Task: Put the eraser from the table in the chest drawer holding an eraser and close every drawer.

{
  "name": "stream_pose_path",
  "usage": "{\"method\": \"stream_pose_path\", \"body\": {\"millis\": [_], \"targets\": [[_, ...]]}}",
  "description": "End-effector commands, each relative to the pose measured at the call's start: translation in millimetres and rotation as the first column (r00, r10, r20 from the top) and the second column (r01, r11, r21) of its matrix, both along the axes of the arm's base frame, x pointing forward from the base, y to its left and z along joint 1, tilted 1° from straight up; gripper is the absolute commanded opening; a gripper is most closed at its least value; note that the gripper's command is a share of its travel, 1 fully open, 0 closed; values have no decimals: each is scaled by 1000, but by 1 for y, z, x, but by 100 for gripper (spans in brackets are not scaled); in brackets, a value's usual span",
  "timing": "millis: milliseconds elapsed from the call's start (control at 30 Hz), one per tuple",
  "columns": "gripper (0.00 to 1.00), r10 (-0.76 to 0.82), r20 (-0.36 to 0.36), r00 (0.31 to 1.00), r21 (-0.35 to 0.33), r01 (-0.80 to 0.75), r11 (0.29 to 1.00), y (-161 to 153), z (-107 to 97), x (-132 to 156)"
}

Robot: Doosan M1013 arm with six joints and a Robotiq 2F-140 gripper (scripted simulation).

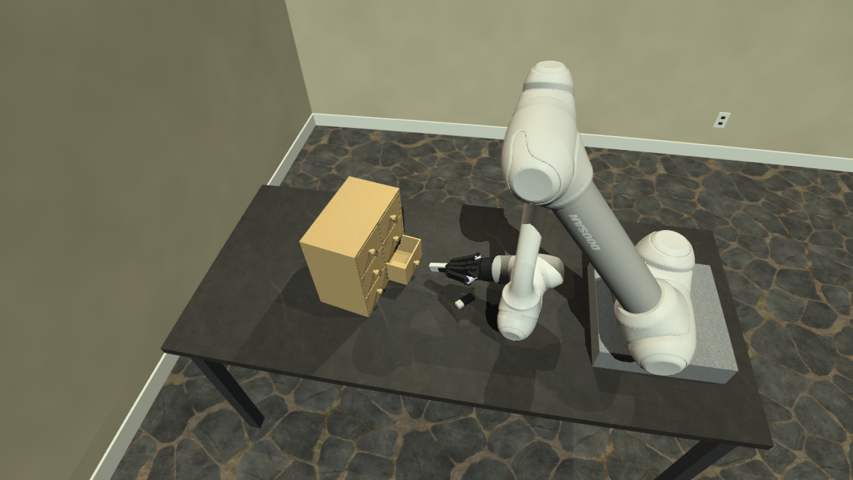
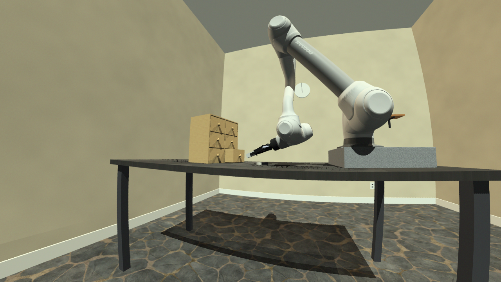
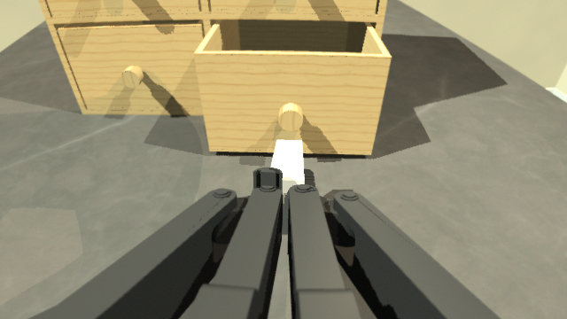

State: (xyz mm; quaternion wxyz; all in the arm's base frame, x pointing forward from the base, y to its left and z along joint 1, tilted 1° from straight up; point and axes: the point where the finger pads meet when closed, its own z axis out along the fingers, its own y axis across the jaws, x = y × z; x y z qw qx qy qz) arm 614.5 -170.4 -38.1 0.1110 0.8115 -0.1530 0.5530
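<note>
The wooden chest [image 1: 334, 253] [image 2: 199, 140] stands upright on the table. Its bottom drawer [image 1: 403, 271] [image 2: 234, 156] [image 3: 248, 84], on the right in the wrist view, is pulled partly out. No eraser shows in the part of its inside that I see. The other drawers look pushed in. The black and white eraser [image 1: 464, 301] [image 2: 262, 163] lies on the table, outside the wrist view. My gripper [image 1: 437, 267] [image 2: 248, 155] [image 3: 289, 160] is shut with nothing between its pale fingertips. The tips are just in front of the open drawer's knob [image 3: 291, 116], low above the table; I cannot tell whether they touch it.
The dark table [image 1: 286, 352] [image 2: 297, 172] [image 3: 133, 177] carries the chest and the grey base block [image 1: 710, 310] [image 2: 388, 157] of the arm. The closed bottom drawer's knob [image 3: 132, 76] sticks out beside the open drawer. The eraser lies beside the gripper, towards the near table edge in the top view.
</note>
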Motion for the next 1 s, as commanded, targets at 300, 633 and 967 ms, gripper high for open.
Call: {"method": "stream_pose_path", "body": {"millis": [300,633,967], "targets": [[0,1,9,1000,1,-1,1000,-1,1,4],[0,1,9,1000,1,-1,1000,-3,3,7],[0,1,9,1000,1,-1,1000,-3,3,7]]}}
